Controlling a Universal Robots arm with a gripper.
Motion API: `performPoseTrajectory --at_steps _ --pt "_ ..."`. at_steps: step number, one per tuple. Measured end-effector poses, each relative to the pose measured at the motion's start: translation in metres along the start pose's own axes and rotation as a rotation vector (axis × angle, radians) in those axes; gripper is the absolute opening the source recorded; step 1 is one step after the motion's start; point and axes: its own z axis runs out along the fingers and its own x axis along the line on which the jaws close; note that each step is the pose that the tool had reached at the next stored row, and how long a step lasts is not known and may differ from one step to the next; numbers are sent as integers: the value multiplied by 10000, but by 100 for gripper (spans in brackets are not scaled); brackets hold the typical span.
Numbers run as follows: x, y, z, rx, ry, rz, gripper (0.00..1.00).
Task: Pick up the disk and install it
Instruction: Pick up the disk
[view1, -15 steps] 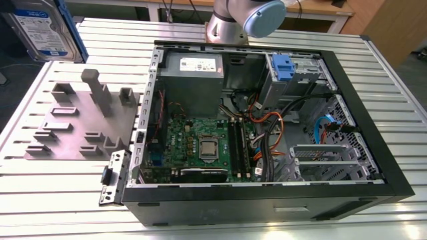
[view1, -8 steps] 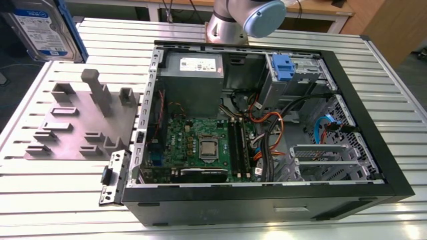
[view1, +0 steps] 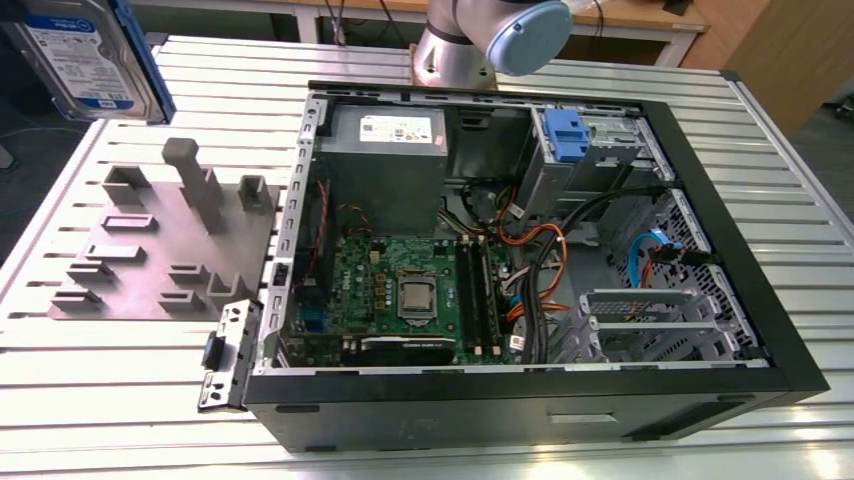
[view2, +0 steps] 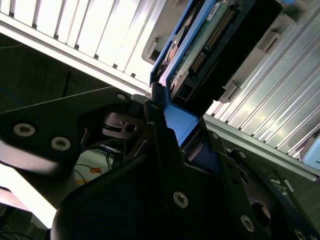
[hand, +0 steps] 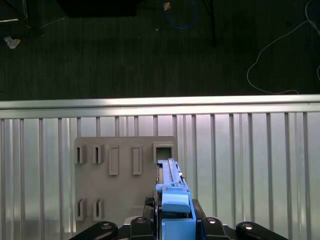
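Note:
The disk (view1: 87, 55) hangs in the air over the table's far corner, at the exterior view's upper left. It is silver with a white-and-blue label and blue side rails. In the first wrist view the disk (hand: 172, 187) appears edge-on, its blue rail toward the camera. My gripper (hand: 172, 222) is shut on it from both sides. The second wrist view shows the green circuit-board underside of the disk (view2: 205, 45), with my gripper (view2: 167, 125) clamped on the blue rail end.
An open black computer case (view1: 747, 250) lies on the slatted aluminium table (view1: 107, 400), with a motherboard, cables and a blue bracket (view1: 567, 135) at its drive bay. A grey fixture plate (view1: 147, 250) with posts sits beside the case. The arm's base (view1: 461, 50) stands behind the case.

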Motion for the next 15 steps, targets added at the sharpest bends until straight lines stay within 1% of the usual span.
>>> performPoseTrajectory --at_steps 15 --pt "-1 0 -51 0 0 -1 37"
